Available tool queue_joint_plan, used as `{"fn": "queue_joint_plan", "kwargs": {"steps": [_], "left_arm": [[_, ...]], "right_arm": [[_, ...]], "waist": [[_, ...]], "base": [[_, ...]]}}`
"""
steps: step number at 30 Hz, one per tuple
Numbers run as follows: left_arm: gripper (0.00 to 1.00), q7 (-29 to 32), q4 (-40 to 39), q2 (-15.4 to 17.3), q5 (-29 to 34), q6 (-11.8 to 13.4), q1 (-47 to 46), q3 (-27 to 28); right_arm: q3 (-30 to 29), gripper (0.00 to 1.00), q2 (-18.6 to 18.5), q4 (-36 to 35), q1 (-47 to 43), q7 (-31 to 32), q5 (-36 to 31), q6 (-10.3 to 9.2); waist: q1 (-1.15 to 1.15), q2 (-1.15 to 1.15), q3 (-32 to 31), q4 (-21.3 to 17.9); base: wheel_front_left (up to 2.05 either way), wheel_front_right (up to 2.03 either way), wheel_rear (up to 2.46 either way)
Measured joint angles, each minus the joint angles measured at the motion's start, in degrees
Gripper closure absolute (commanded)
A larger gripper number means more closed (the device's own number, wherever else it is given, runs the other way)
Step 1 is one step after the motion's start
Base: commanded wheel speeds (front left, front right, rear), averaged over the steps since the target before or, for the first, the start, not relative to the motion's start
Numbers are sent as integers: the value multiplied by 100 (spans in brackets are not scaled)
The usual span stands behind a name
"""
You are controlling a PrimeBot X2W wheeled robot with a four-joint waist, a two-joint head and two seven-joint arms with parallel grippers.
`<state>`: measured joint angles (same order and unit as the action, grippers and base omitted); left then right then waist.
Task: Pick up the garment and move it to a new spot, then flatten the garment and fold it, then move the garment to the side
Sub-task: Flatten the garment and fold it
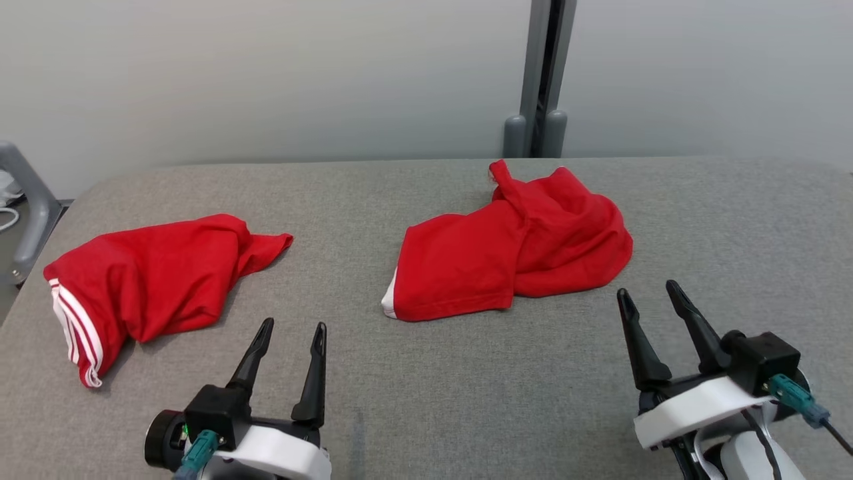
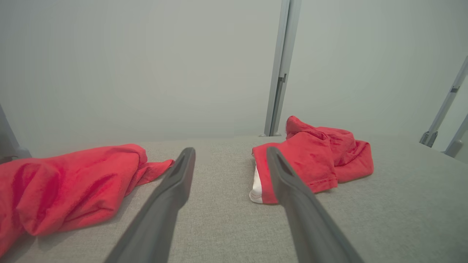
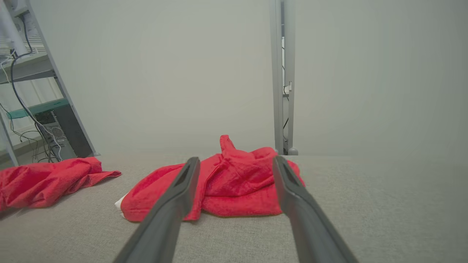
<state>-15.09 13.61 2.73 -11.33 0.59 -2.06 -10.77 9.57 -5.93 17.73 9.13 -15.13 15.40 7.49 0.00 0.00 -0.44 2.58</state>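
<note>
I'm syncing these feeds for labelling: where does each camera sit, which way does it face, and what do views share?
Head view: on the head, facing forward and down at the grey surface; left pincer lower left, right pincer lower right, both open.
Left wrist view: left wrist, low, facing along its fingers between striped garment and middle garment.
Right wrist view: right wrist, low, fingers framing the middle garment.
Shared: both wrist views show both garments and the grey post.
</note>
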Motion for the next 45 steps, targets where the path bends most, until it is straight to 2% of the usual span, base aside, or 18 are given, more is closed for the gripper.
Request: {"fn": "queue_joint_plan", "kwargs": {"steps": [9, 13, 17, 20, 25, 32, 33, 34, 35, 41, 45], "left_arm": [[0, 0, -123, 3, -120, 47, -265, -310], [0, 0, -126, 3, -143, 48, -421, -420], [0, 0, -179, 4, -213, 68, -549, -577], [0, 0, -178, 5, -265, 104, -558, -657], [0, 0, -183, 4, -336, 159, -628, -767], [0, 0, -204, 4, -375, 185, -690, -813], [0, 0, -208, 4, -376, 194, -698, -813], [0, 0, -208, 4, -377, 200, -702, -816], [0, 0, -208, 4, -377, 201, -714, -817], [0, 0, -199, 3, -391, 226, -764, -800], [0, 0, -176, 4, -391, 226, -756, -742]], "right_arm": [[546, 0, -165, 595, 771, -1, 300, 0], [823, 0, -290, 1070, 1123, -1, 539, 0], [1339, 0, -468, 1820, 1583, 0, 873, 1], [1413, 0, -494, 2205, 1793, 0, 1166, 0], [1647, 0, -509, 2627, 1965, 0, 1558, 0], [1853, 2, -563, 3065, 2256, 0, 1737, 0], [1906, 51, -557, 3118, 2284, 0, 1756, 0], [1964, 70, -556, 3154, 2322, 0, 1760, 0], [2008, 100, -561, 3169, 2366, 0, 1759, 0], [2132, 100, -559, 2965, 2480, 0, 1750, 0], [2241, 100, -532, 2516, 2482, 0, 1749, 0]], "waist": [[0, 0, 493, 470], [0, 0, 699, 722], [0, 0, 925, 1009], [0, 0, 1016, 1162], [0, 0, 1124, 1341], [0, 0, 1243, 1452], [0, 0, 1258, 1459], [0, 0, 1272, 1463], [0, 0, 1287, 1466], [0, 0, 1281, 1423], [0, 0, 1152, 1322]], "base": [[0, 0, 0], [0, 0, 0], [0, 0, 0], [0, 0, 0], [0, 0, 0], [0, 0, 0], [0, 0, 0], [0, 0, 0], [0, 0, 0], [0, 0, 0], [0, 0, 0]]}}
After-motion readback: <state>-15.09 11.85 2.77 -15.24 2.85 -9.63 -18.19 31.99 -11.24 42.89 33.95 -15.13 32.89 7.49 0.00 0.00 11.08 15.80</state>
